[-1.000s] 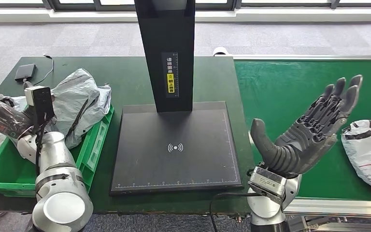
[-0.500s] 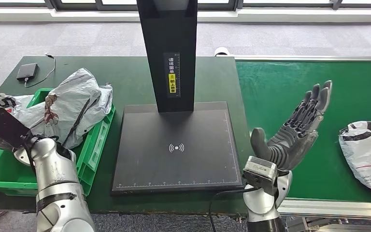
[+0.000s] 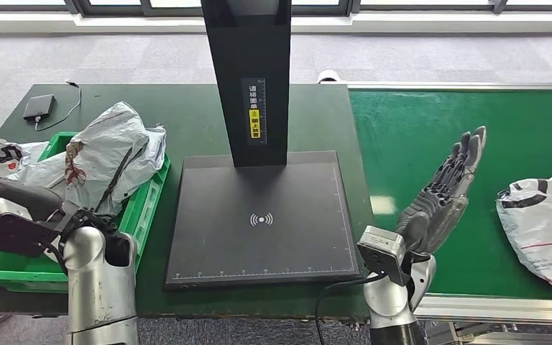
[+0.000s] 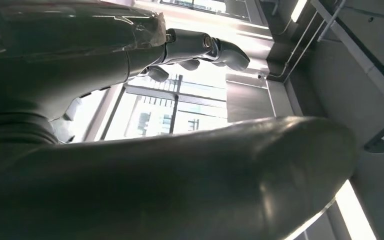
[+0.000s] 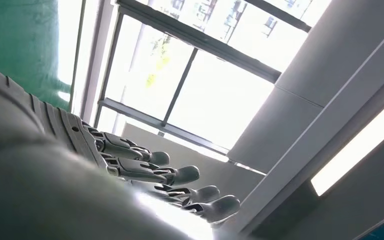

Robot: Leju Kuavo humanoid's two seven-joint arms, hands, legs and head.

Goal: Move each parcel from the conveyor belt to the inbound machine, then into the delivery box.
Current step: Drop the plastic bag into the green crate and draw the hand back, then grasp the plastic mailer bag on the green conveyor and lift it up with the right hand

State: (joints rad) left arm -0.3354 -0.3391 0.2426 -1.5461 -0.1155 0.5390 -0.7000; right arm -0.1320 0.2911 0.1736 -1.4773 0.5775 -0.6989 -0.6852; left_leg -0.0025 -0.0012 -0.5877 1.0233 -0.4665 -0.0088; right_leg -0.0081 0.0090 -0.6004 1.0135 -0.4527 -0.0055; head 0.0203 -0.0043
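While right hand (image 3: 442,198) hovers, parcel (image 3: 543,226) lies on belt (image 3: 417,129).

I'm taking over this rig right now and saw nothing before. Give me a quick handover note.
Right hand: open, raised over the conveyor belt, holding nothing.
Left hand: nothing in it, fingers extended, beside the green delivery box.
Done: grey parcels lie in the box.
Inbound machine: plate bare.
Left: the white parcel on the belt, apart from the right hand, goes to the machine, then the box.
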